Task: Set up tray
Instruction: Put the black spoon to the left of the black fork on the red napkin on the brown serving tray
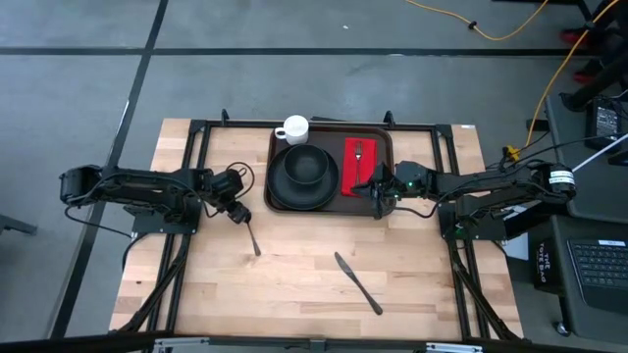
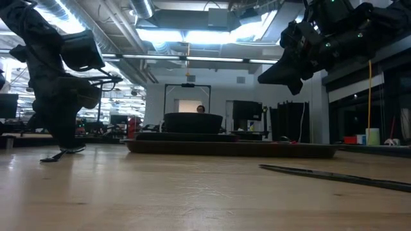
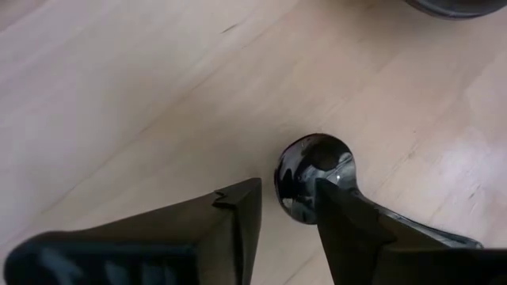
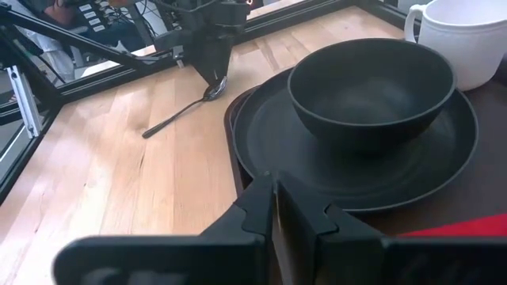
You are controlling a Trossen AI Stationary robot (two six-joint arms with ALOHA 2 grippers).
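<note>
Pale wooden planks make up the tabletop (image 1: 294, 284), framed by black rails, with grey floor around it in the high view. At the upper centre of that frame sits the tray (image 1: 381, 191), a dark brown rectangle with rounded corners and a raised rim. It already carries a round black plate (image 1: 278, 194) with a black bowl (image 1: 306, 166) on it, a red napkin (image 1: 357, 167) with a fork (image 1: 359, 150) laid on top, and a white mug (image 1: 293, 128) at its upper left corner.

Two pieces lie off the tray: a spoon (image 1: 252, 238) just left of centre and a knife (image 1: 358, 283) at lower centre, well apart from each other.

The step in hand appears to be fetching the spoon. The left hand (image 1: 238, 212) is down at the spoon's bowl end; in its wrist view the released fingers (image 3: 238, 218) stand apart, one of them touching or overlapping the spoon's bowl, and nothing is gripped yet. The next move likely calls for closing squarely on the thin metal, lifting it cleanly from the wood and carrying it right to the tray.

The right hand (image 1: 378, 195) waits over the tray's lower right edge, clenched with nothing between its fingers.
</note>
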